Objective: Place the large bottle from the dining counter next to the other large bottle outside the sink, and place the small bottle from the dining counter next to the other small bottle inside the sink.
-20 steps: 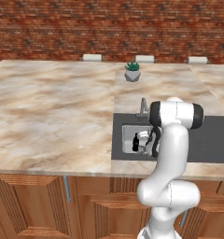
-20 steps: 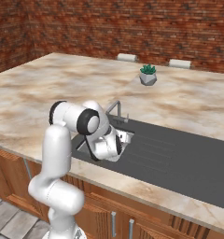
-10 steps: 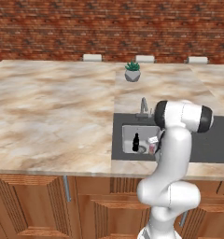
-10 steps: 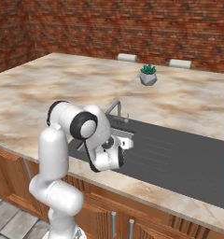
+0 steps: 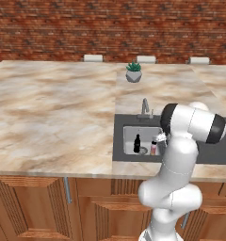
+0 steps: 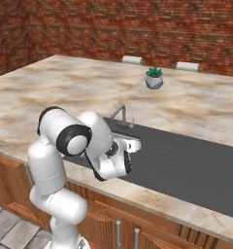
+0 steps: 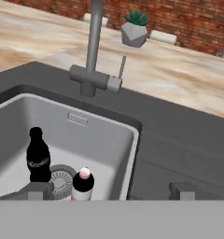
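Jaws stand wide apart on the gripper (image 7: pixel 109 192), up and clear of the small bottle (image 7: pixel 83 184), which stands upright on the floor of the sink (image 7: pixel 104 122) by the drain grate (image 7: pixel 62 180). Neither tip seems to press on the pinkish-white body, so the bottle looks let go. The other small bottle (image 7: pixel 38 156), black with a narrow neck, stands just beside it across the drain, so this half of the task looks met.

To finish well, the hand can move on away from the sink. No sideways drift now risks tipping the bottle onto its black neighbour. The chrome faucet (image 7: pixel 92 51) stands beyond the basin, so the retreat should lean away from it. No large bottle can be made out on the surface (image 5: pixel 49 117).
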You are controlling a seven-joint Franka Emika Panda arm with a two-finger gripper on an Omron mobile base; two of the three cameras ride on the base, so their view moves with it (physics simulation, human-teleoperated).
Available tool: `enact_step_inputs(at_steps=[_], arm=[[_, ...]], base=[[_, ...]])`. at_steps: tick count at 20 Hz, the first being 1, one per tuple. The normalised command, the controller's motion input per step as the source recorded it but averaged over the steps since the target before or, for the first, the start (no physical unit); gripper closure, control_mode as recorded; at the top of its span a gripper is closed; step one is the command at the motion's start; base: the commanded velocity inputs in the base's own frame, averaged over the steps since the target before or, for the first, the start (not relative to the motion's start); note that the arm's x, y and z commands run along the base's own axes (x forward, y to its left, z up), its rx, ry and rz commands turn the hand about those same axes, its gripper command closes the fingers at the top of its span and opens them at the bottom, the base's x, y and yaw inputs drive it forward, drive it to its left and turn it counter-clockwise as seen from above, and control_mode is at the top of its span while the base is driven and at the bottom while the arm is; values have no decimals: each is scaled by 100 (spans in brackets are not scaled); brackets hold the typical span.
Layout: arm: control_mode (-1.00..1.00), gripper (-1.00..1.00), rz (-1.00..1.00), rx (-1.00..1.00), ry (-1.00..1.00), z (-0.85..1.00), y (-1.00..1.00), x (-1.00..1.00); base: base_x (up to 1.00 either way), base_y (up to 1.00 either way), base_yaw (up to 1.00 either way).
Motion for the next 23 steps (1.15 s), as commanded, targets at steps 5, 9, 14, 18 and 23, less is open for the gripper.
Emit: enact_step_inputs(at_steps=[5, 9, 14, 18, 23], arm=[[-100, -100, 0, 11, -7, 69, -1, -8], [-100, -100, 0, 9, 0, 26, 0, -7], [-100, -100, 0, 3, 0, 4, 0, -16], [-100, -100, 0, 0, 0, 11, 0, -28], [-100, -100, 0, -2, 1, 19, 0, -25]], base=[[0, 0, 0], [0, 0, 0], [0, 0, 0], [0, 0, 0], [0, 0, 0]])
